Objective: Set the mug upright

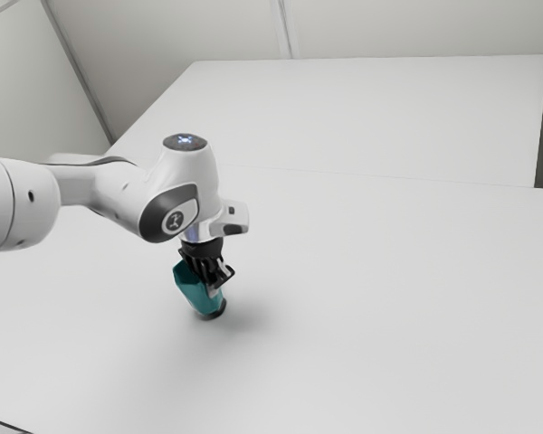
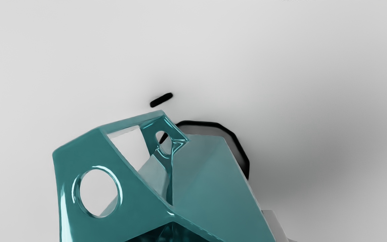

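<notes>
The mug [image 1: 195, 288] is at the table [image 1: 371, 298], base lowermost but body tilted, apparently grasped by the jaws of the gripper [image 1: 217, 286]; upright alignment is incomplete, with levelling, seating and release outstanding.

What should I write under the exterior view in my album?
A robot arm with its black tool at a tilted teal mug.

Pale walls behind white table [image 1: 371, 108].
</notes>
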Motion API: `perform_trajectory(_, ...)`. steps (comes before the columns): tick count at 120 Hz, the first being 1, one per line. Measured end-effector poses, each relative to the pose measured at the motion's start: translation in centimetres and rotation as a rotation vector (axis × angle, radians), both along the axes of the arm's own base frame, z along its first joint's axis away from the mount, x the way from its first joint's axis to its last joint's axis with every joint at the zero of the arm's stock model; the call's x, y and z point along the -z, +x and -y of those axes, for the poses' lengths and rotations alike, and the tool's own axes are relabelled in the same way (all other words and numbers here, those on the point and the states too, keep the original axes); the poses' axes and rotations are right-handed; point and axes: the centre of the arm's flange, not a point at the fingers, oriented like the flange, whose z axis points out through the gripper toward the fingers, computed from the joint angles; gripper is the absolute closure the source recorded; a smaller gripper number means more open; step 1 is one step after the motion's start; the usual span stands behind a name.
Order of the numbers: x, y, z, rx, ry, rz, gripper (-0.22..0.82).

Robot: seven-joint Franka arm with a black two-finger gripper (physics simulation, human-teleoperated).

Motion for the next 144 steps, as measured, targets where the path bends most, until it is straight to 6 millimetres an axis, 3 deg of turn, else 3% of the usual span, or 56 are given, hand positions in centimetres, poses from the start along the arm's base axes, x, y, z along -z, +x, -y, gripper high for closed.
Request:
perform_trajectory(72, 0.8, 0.3, -0.4, -0.043, -0.007, 0.000, 0.77)
perform_trajectory(112, 0.5, 0.4, -0.6, -0.051, -0.014, 0.003, 0.55)
perform_trajectory(144, -1.1, 0.7, -0.8, -0.051, -0.021, 0.030, 0.44)
